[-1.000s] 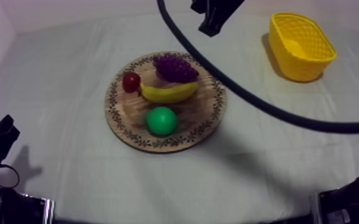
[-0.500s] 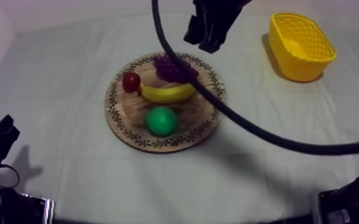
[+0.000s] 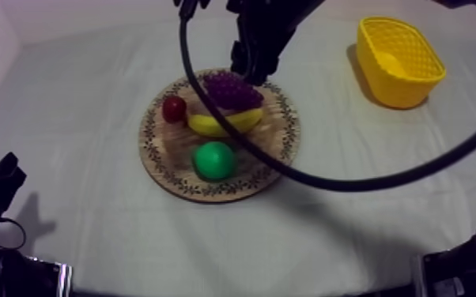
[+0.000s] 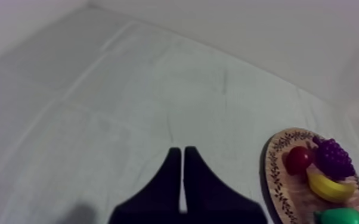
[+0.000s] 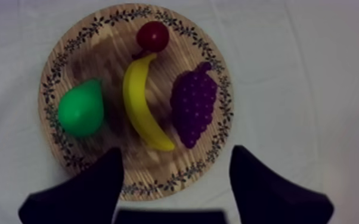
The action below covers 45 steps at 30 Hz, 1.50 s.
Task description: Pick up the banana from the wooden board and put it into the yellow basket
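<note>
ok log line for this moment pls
left gripper shut, at rest | right gripper open above board | banana on board, ungripped | basket apart from board

Cloth-covered table (image 3: 75,103) with wooden board (image 3: 170,148) and yellow basket (image 3: 399,89)

Robot lab bench — cloth-covered table (image 3: 75,103); plain white walls (image 3: 83,12).

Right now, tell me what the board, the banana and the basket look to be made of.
The board looks like wood with a matte finish: pale grain lines run across it, and a dark leaf pattern circles the rim. The banana is probably moulded plastic: it is smooth and one even yellow. The basket is likely plastic too: it is bright yellow, with walls in an open lattice.
</note>
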### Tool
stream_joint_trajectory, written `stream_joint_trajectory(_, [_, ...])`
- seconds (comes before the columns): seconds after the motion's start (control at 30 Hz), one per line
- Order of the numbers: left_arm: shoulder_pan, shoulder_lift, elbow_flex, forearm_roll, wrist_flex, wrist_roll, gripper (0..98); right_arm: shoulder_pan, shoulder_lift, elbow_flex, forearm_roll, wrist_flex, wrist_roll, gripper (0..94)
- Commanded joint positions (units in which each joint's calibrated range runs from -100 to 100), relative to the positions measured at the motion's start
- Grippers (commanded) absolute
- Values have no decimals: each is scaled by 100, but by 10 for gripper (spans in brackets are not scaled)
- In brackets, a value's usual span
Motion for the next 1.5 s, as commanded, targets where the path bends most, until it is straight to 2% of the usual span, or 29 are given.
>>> stream_joint_trajectory(0.0, [-1, -5, -1, -3, 0, 2, 1, -9, 188, -92, -34, 20, 21, 508])
stream_joint_trajectory(0.6, [-1, -5, -1, -3, 0, 2, 1, -124, 2033, -941, -287, -109, 120, 498])
stream_joint_trajectory(1.07, [-1, -5, -1, -3, 0, 2, 1, 0, 3175, -1571, -230, -263, 127, 490])
stream_joint_trajectory(1.47, [-1, -5, -1, -3, 0, 2, 1, -17, 3609, -1654, -254, -252, 168, 474])
